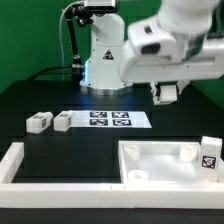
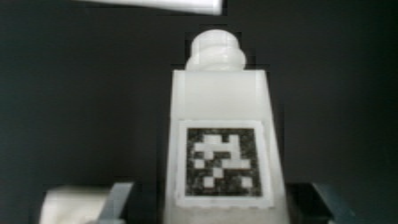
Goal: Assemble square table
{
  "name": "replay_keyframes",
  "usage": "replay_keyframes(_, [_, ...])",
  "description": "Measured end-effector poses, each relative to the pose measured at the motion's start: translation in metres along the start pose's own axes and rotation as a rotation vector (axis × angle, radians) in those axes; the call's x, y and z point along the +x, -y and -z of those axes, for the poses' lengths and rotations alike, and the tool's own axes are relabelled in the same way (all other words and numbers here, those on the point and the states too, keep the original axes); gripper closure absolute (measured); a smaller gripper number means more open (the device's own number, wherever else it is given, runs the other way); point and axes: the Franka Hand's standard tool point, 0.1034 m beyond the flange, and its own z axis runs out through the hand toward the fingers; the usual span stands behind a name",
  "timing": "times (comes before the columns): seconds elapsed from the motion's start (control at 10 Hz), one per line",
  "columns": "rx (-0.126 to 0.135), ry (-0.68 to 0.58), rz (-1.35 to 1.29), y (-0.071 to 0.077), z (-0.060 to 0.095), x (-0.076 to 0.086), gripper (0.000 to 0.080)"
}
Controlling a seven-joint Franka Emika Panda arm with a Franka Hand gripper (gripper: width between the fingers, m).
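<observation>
Closest to your wrist camera, the leg block (image 2: 217,130) is pinched between the gripper's (image 2: 221,204) closed fingers, its threaded tip pointing away. You hold it well above the dark tabletop, not yet over the square panel (image 1: 165,161), where a standing leg (image 1: 208,155) waits. Two spare legs (image 1: 40,122) lie beside the marker board (image 1: 108,120). Next, by my reckoning, carry it over a free corner socket (image 1: 139,177) and lower it upright.

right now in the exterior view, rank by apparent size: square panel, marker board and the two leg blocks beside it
1. square panel (also nearest the camera)
2. marker board
3. leg block next to the board and leg block farther out: alike, tied
</observation>
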Motion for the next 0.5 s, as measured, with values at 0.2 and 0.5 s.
replay_keyframes(0.2, [-0.001,-0.126,0.029,-0.020,0.031,0.010,0.0508])
replay_keyframes(0.5, [-0.025,-0.395,0.019,-0.022,0.024,0.021,0.0508])
